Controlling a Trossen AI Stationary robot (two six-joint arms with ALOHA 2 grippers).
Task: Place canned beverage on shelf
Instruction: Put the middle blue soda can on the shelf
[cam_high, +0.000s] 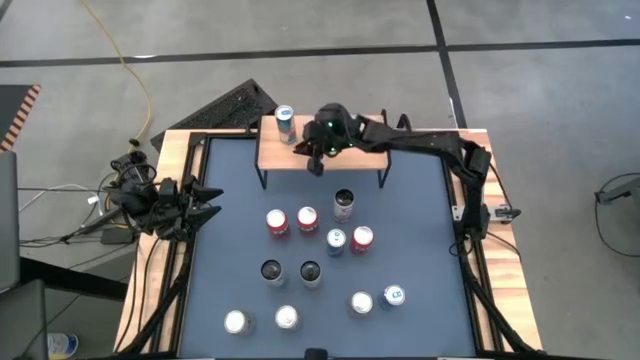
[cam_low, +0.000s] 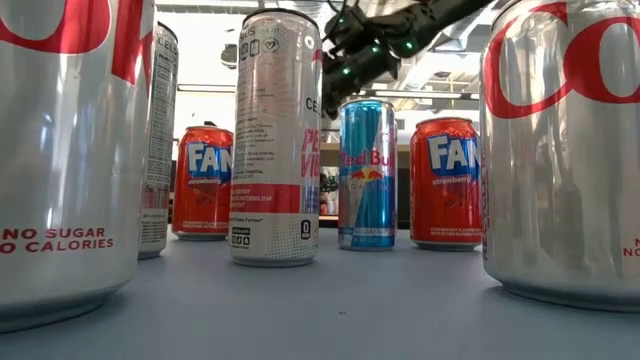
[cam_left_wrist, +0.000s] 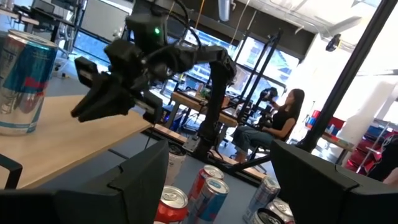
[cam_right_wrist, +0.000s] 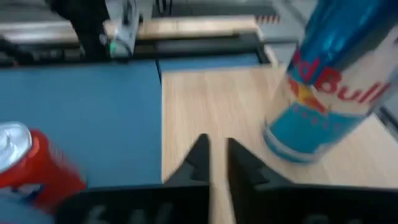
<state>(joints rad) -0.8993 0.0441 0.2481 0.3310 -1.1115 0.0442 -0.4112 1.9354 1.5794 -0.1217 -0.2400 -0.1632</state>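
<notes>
While L arm waits folded at table's left edge, R arm reaches over the shelf (cam_high: 350, 160) w/ nothing in its grip.

L gripper (cam_high: 205, 200) sits high by the left rim of the table (cam_high: 420, 320), pointing inward, fingers apart & empty. Blue Red Bull can (cam_high: 285, 122) stands upright on the shelf's left end at the back of the table. Just right of it R gripper (cam_high: 316, 152) hovers over the wooden top, fingers (cam_right_wrist: 200, 158) nearly together, only a thin slit between them, not touching the can. R arm runs from the right-side base, elbow bent, forearm stretched leftward along the shelf. Loose cans (cam_high: 307, 219) stand on the mat in front, well apart from the shelf.
</notes>
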